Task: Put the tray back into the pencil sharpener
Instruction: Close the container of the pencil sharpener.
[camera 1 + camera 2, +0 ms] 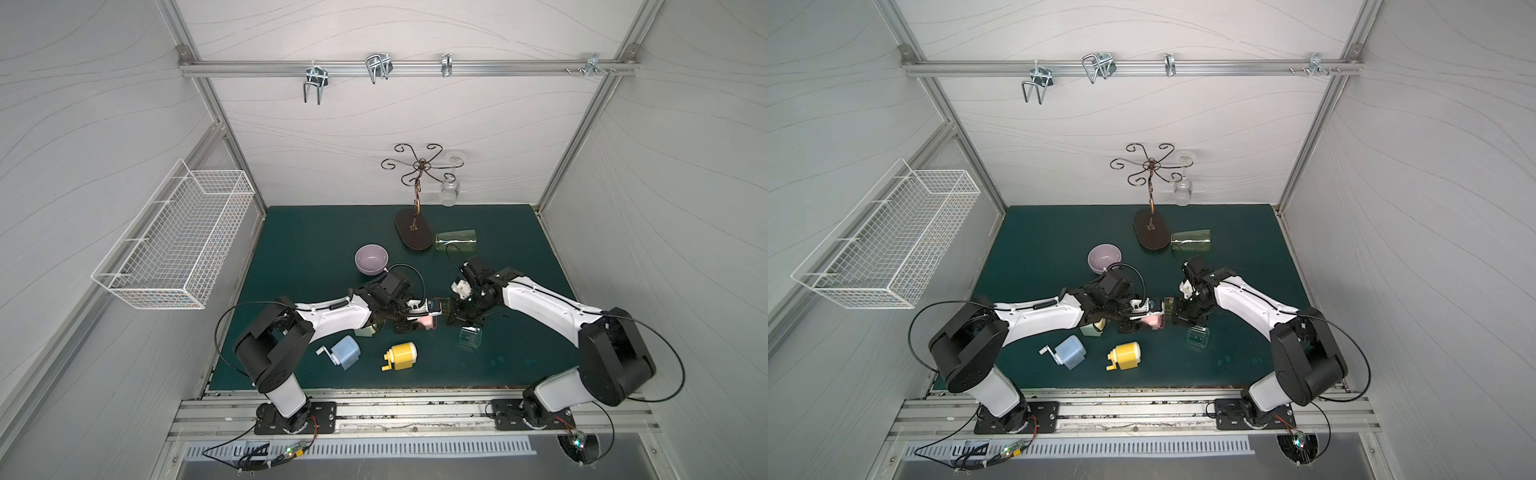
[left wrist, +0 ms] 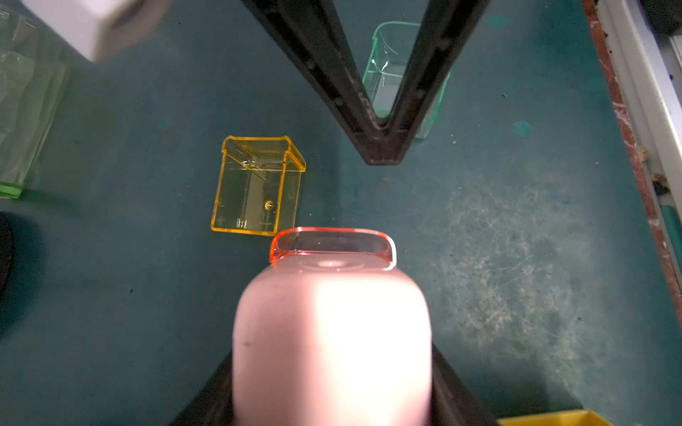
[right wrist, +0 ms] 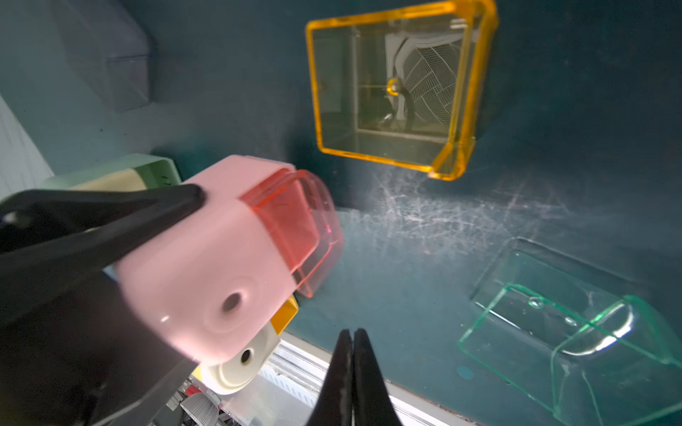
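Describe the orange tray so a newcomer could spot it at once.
On the green mat, near its middle, find the pink sharpener in the left tool. The orange tray lies beside it; amber walls set it apart from the clear green tray nearby.

Tray point(image 3: 295, 228) sitting in the pencil sharpener point(image 3: 206, 265), second tray point(image 3: 391, 88) lying on the mat point(image 3: 424, 228) just beside it, bowl point(image 1: 371, 258) sitting behind.

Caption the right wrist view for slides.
Left gripper holds pink sharpener, red tray in; right gripper shut; orange tray, green tray loose.

Left gripper point(image 1: 417, 323) jaws gripping, right gripper point(image 3: 352, 336) jaws pressed together
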Robot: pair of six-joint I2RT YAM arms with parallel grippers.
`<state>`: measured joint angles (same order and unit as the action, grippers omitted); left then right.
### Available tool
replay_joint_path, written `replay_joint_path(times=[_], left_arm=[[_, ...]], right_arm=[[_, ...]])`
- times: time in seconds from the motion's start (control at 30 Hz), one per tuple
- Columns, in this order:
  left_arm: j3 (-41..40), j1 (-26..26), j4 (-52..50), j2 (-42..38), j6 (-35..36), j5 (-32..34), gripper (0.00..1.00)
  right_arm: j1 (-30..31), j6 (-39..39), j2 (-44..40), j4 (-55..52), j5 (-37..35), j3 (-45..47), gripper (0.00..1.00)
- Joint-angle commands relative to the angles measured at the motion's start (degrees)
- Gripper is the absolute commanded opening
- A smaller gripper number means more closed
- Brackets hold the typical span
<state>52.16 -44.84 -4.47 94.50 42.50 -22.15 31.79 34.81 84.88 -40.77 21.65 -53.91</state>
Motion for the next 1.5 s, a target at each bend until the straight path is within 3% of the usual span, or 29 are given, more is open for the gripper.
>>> replay_joint_path(times=[0.0, 0.77, 1.0, 1.13, 1.33, 1.47], left_arm=[[1.46, -0.12, 3.26, -2.72, -1.44, -2.55, 0.0], [2.58, -0.21, 5.91, -3.03, -4.82, -3.83, 0.0], [5.86, 3.09, -3.13, -1.53, -4.02, -0.53, 0.0], [14.01, 5.57, -13.25, 1.39, -5.15, 0.62, 0.0], [23.57, 5.77, -16.91, 10.41, -6.63, 4.93, 0.0], [25.71, 6.09, -13.98, 15.23, -1.93, 5.59, 0.0]], right_arm=[[0.0, 1.66, 0.98, 1.75, 0.5, 0.24, 0.07], [3.27, 6.3, 6.78, 11.57, 8.53, -2.99, 0.11], [-6.39, -2.45, -1.58, -0.37, 2.0, -4.33, 0.29], [-12.15, -8.22, -8.98, -6.23, 0.59, -5.65, 0.36], [-16.44, -10.35, -14.73, -10.0, -0.12, -5.86, 0.4], [-17.33, -11.56, -15.07, -12.5, 0.74, -7.27, 0.4]])
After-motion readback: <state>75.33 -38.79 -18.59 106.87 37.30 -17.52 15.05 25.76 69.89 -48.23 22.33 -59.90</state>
